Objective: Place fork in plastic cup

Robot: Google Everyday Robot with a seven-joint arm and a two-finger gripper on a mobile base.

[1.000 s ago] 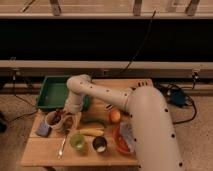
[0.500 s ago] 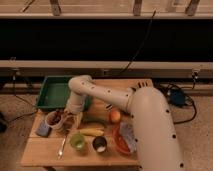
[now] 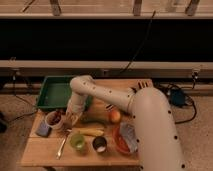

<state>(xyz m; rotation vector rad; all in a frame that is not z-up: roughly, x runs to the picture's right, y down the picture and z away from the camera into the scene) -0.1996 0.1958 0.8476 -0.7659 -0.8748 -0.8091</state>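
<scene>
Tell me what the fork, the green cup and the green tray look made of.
The fork: slim, pale silvery sheen, metal or pale plastic, unclear. The plastic cup: light green, slightly see-through, likely plastic. The tray: uniform matte green, raised rim, probably plastic. The gripper, shut, sits behind the fork beside the white cup.

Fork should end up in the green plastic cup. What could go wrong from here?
1. The hand is shut low beside the white cup, near the far end of the fork; it may hold only the tip, or nothing.
2. The plastic cup is short and stands close to the dark cup and banana; the long fork could tip it or knock those.
</scene>
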